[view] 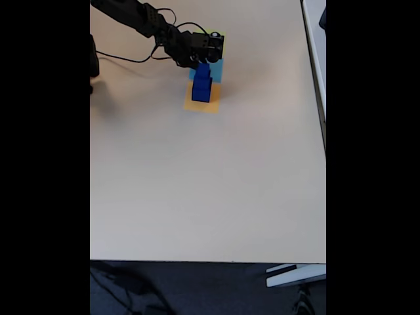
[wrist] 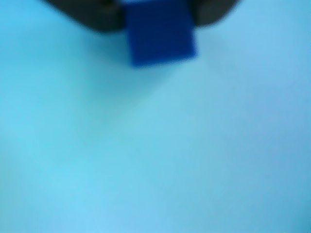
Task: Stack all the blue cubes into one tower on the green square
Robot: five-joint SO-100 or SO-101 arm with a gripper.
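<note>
Your pincer (wrist: 158,12) is gripping one blue cube (wrist: 160,34) above the light-blue square (wrist: 155,145). The other blue cubes (view: 201,85) are sitting stacked on the orange square (view: 203,105), and the green square (view: 218,35) is waiting behind.

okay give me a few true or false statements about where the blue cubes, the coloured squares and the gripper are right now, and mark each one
1. The blue cubes stand stacked over the orange square. True.
2. The arm reaches in from the bottom edge of the fixed view. False: it comes from the top left.
3. In the wrist view, a dark blue cube sits between the dark fingers, above a light-blue surface. True.
4. The gripper hovers over bare table, far from the squares. False: it is at the top of the stack.
5. The green square lies nearest the fixed view's bottom edge. False: it is farthest.
</note>
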